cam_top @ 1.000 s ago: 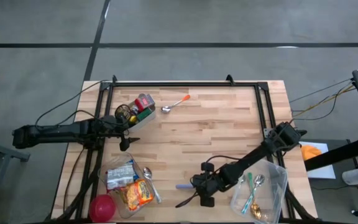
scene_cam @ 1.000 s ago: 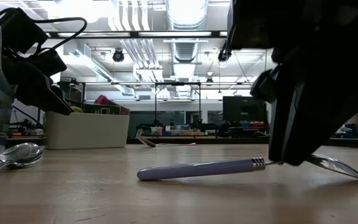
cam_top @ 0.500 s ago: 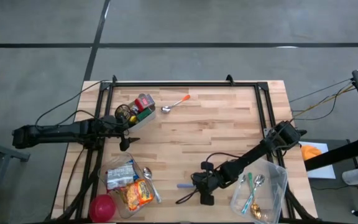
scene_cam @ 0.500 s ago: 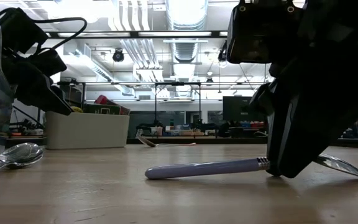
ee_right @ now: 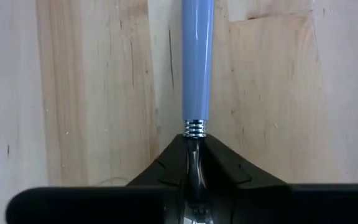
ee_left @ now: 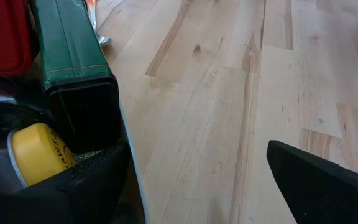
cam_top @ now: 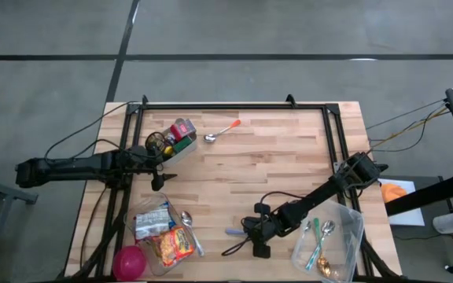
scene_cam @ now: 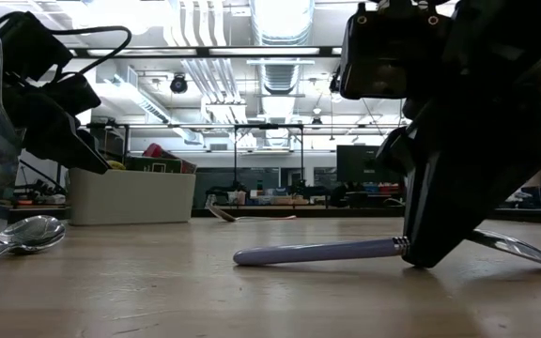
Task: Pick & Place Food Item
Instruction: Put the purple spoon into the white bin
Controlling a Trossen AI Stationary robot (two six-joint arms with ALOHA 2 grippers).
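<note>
A spoon with a pale blue handle (ee_right: 197, 56) lies near the table's front edge, right of the middle (cam_top: 233, 232). My right gripper (ee_right: 194, 155) stands over it, slanting down, shut on its neck; in the low view its dark fingers (scene_cam: 430, 235) hide the neck. My left gripper (ee_left: 191, 199) waits open at the left (cam_top: 159, 159), next to a white bin (cam_top: 181, 149) that holds a green box (ee_left: 73, 56) and a yellow-lidded can (ee_left: 33, 149). It touches nothing. My right gripper pinches the spoon's metal neck (ee_right: 194, 142), just behind the ribbed collar at the handle's end, between its two fingers. The fingers slant down from above and lie across the spoon. The handle's free end (scene_cam: 244, 255) and the bowl (scene_cam: 517, 250) rest on the table.
A clear tub (cam_top: 333, 240) with several spoons stands at the front right. A second clear tub (cam_top: 163, 232) with food packets and a red ball (cam_top: 130, 261) are at the front left. An orange-handled spoon (cam_top: 222, 130) lies at the back. Bare wood lies in the middle.
My right gripper has sunk slightly and shut on the spoon's neck. The spoon has slid a little along its own length toward the gripper, staying on the table.
</note>
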